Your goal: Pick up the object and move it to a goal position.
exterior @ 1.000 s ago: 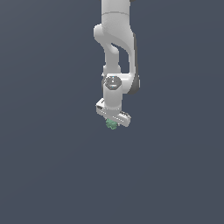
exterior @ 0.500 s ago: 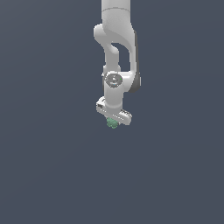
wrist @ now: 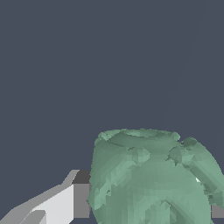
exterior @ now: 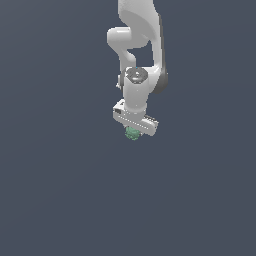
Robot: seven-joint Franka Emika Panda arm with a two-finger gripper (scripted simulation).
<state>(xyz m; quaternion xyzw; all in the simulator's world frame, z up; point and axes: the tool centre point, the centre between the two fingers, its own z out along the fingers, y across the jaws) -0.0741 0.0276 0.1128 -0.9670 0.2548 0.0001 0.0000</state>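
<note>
The object [exterior: 132, 133] is a small bumpy green lump that peeks out just under the white hand of the arm in the exterior view. My gripper [exterior: 133, 132] points down and is shut on it. In the wrist view the object [wrist: 151, 179] fills the lower middle of the picture, pressed against one white finger with a grey pad [wrist: 81, 200]. The other finger shows only as a grey sliver [wrist: 217, 211] at the picture's edge. No goal marker is visible in either view.
Plain dark blue-grey ground surrounds the arm in both views. The white arm [exterior: 137, 45] comes down from the top of the exterior view. No other objects or edges show.
The arm and the green lump have clearly moved; the hand sits higher than where it was a second ago, and a little further right.
</note>
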